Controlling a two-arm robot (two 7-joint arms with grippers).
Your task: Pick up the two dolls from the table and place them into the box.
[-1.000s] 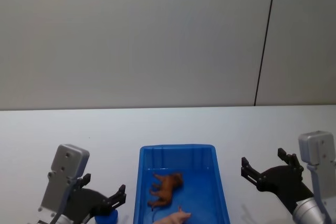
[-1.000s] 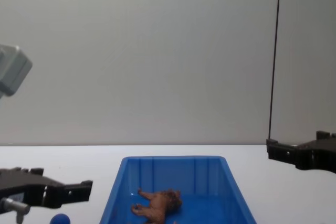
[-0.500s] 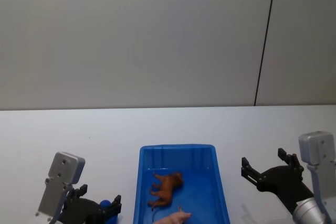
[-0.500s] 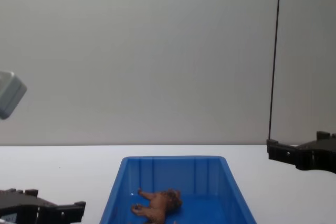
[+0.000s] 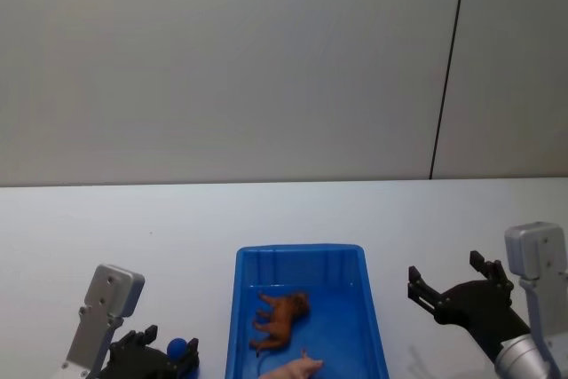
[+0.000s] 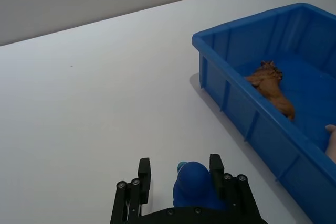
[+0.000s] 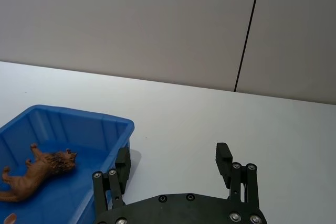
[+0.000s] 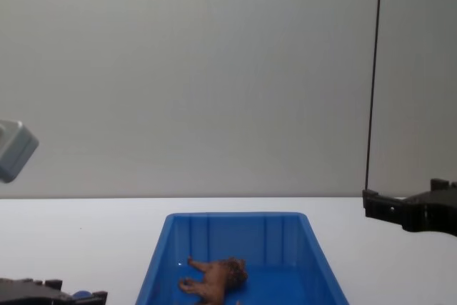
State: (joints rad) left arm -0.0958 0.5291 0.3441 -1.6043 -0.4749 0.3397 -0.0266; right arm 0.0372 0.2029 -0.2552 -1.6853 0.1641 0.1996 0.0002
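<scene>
Two toy animals lie inside the blue box [image 5: 300, 249]. The brown lion [image 5: 280, 318] is on its side in the middle, and the pink pig [image 5: 298, 367] lies nearer the front edge. Left of the box, my left gripper [image 5: 167, 357] is low over the table and open, its fingers [image 6: 215, 164] on either side of a small blue doll [image 6: 191, 187]. The lion [image 6: 270, 82] shows past the box wall [image 6: 247, 17]. My right gripper [image 5: 448, 290] hovers open to the right of the box with nothing in it, and the lion [image 7: 39, 171] is off to its side.
The white table [image 5: 177, 219] runs back to a grey wall. The blue doll [image 5: 178, 345] sits close to the box's left wall. Bare tabletop lies behind the box and to its right.
My left arm has dropped and pulled back, bringing its fingers down around the blue doll. The right arm, the box and both toy animals have not moved.
</scene>
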